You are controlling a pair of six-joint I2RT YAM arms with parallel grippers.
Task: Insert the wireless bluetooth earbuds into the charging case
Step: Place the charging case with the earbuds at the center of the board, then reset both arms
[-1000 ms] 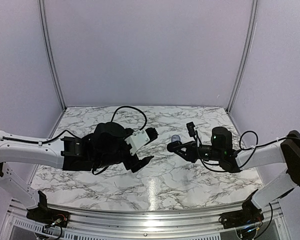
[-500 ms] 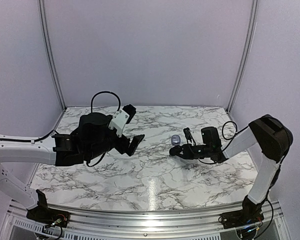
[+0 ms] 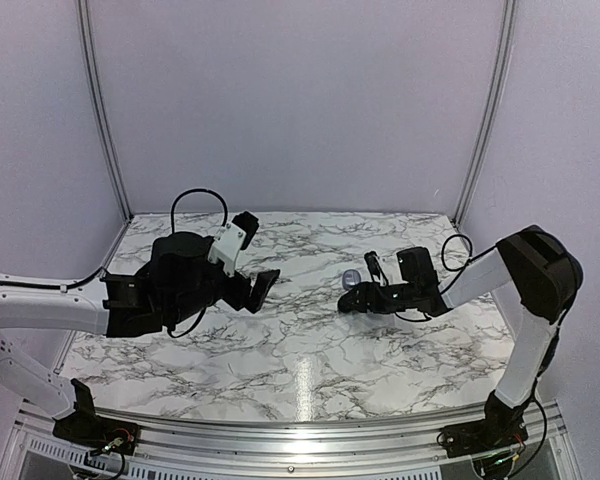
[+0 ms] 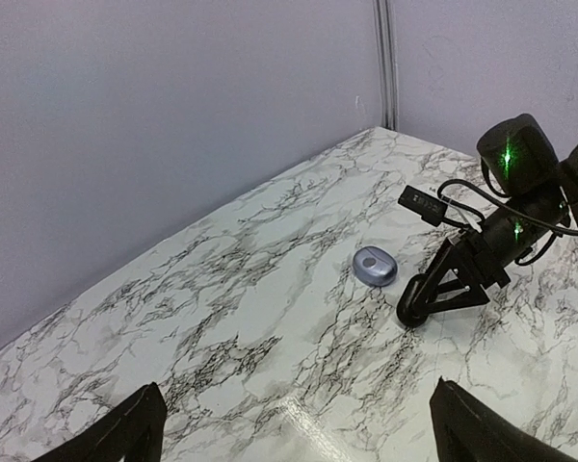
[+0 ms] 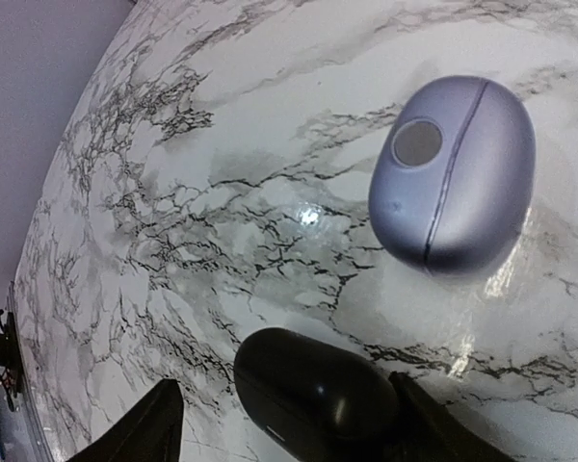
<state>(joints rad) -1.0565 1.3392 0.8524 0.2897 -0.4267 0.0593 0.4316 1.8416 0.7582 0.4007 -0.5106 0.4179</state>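
Observation:
A closed lavender charging case (image 5: 453, 173) lies on the marble table (image 3: 300, 350); it also shows in the top view (image 3: 351, 277) and the left wrist view (image 4: 375, 267). Right beside it a closed black oval case (image 5: 313, 390) rests on the table between the jaws of my right gripper (image 5: 289, 428). One finger touches the case and the other stands apart, so the gripper is open. My left gripper (image 3: 257, 253) hovers wide open and empty over the table's left middle, well away from both cases. The earbuds are out of view.
The right arm (image 4: 520, 192) with its cables reaches in low from the right. Grey walls and metal corner posts (image 3: 100, 110) enclose the table on three sides.
The right gripper sank to the table beside the lavender case and its jaws spread off the black case. The left arm drew back to the left, its gripper opening fully.

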